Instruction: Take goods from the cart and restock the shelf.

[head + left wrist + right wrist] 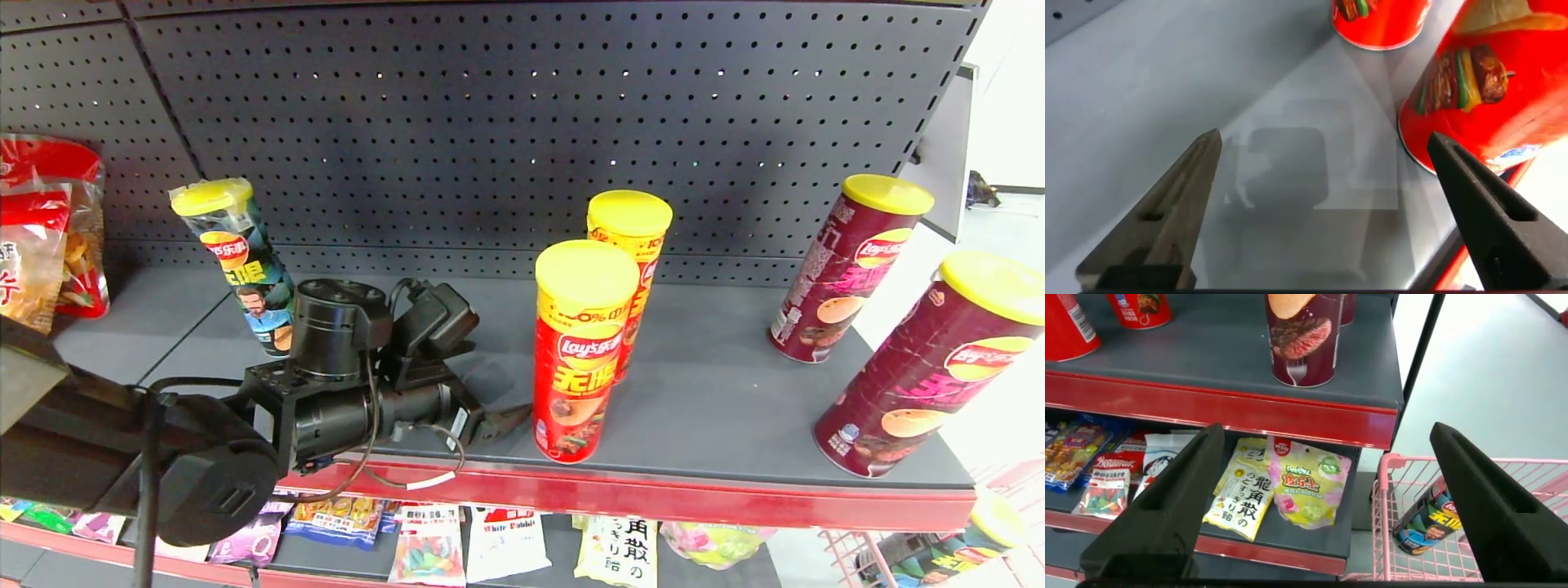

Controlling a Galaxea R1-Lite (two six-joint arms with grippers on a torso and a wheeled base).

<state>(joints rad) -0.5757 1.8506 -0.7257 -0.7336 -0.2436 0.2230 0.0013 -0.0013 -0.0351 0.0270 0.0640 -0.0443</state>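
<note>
Left claw [504,421] gapes empty at the red front edge of the grey metal shelf [718,392], just beside a red yellow-lidded crisp tube [576,351], while the right claw [1323,498], equally spread and empty, hangs near the pink wire cart [1404,461] holding a dark tube [1427,527].

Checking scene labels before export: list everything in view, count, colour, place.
red cans: 2, yellow lids, mid shelf, one behind the other
maroon cans: 2, yellow lids, shelf's right end
blue-green can: 1, yellow lid, shelf's back left
cart can: 1, blue-green, in pink cart
snack bags: several, red, shelf's far left
packets: several, mixed colours, lower shelf
left gripper: 1, black, open, beside front red can
right gripper: 1, black, open, facing cart
</note>
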